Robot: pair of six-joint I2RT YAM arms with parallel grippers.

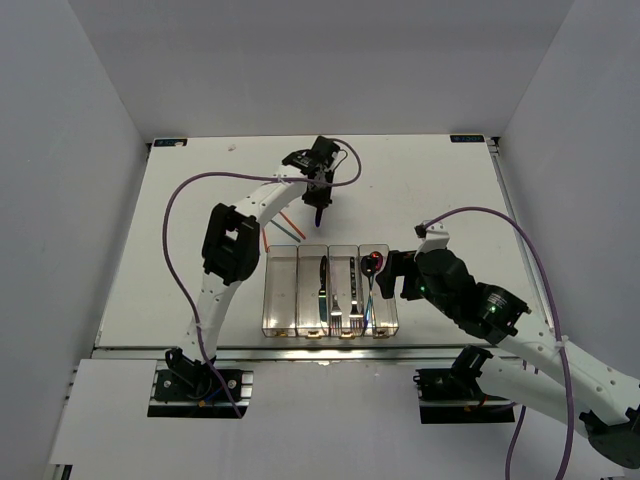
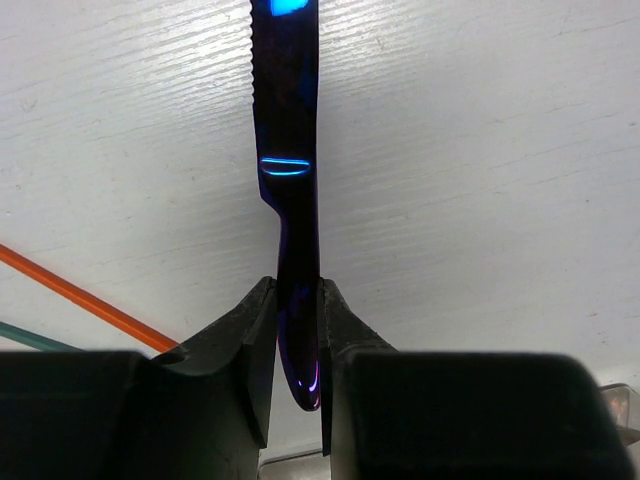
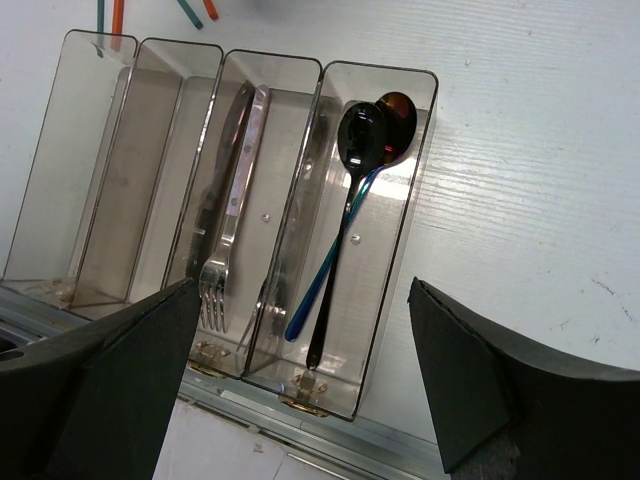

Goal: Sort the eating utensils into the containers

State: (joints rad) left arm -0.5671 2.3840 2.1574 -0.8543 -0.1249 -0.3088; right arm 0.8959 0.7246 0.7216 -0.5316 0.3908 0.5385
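Find the left claw (image 2: 297, 292) narrowed to a slim gap and clamped on the handle end of the dark-blue knife (image 2: 287, 130), blade pointing away from the wrist, above bare tabletop (image 1: 420, 190) on the far side of the bins (image 1: 281, 295). Read the right claw (image 1: 388, 276) as spread wide and holding nothing, just beside the right-hand bin with the two spoons (image 3: 365, 135). Judging from the overhead view, place the black knife (image 1: 322, 283) in the second bin from the left and the fork (image 1: 353, 292) in the third; treat the first as apparently bare. Leave the orange chopstick (image 2: 85, 298) and green chopstick (image 2: 25, 334) on the tabletop for later.

Step in hand, most likely: carry the dark-blue knife to the bin with the black knife. To do it well, lift high enough to pass the far rim, then turn the wrist to bring the blade in line with the long axis of that narrow slot. Lower centred between the walls and avoid knocking the knife already inside. Open only with the blade well down in the slot, to prevent a bounce into the fork's bin. Mind the thin hold near the handle's end: expect some swing, so move slowly and without jerks. Hold the right arm clear of the row during the descent.
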